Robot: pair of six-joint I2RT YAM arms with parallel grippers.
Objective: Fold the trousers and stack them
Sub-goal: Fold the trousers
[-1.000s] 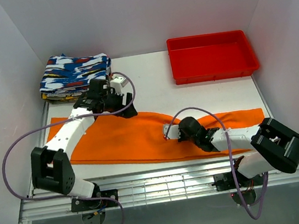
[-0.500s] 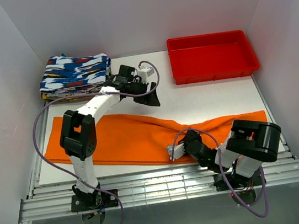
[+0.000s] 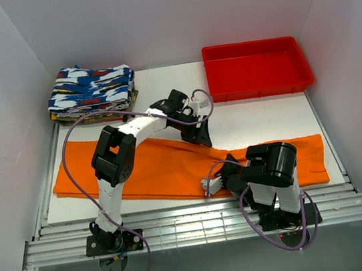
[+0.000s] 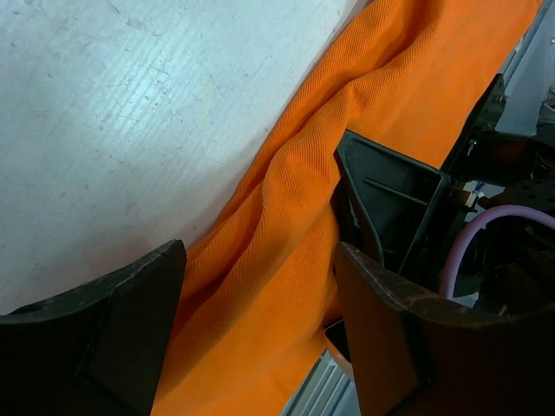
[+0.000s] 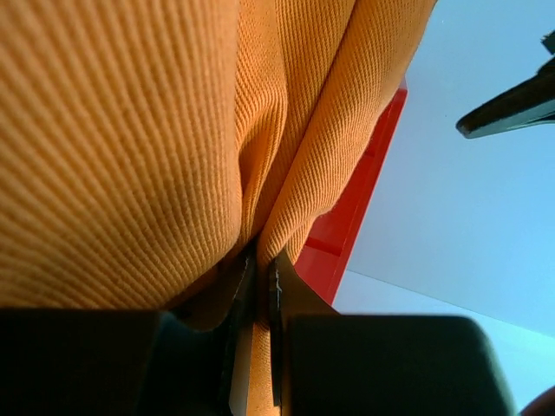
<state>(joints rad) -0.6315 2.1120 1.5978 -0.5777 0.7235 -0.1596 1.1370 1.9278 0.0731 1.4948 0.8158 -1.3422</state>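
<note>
Top external | left end effector (image 3: 199, 131) moved right, fingers apart | right end effector (image 3: 212, 185) clamping trousers (image 3: 152, 170), held in place | red tray (image 3: 261, 90) unmoved

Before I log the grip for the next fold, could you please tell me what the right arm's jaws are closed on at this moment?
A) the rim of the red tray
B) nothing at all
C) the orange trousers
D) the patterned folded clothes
C: the right wrist view shows a fold of the orange trousers pinched between the right arm's shut jaws.

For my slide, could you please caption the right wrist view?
Right end effector shut on a fold of the orange trousers, red tray beyond.
</note>
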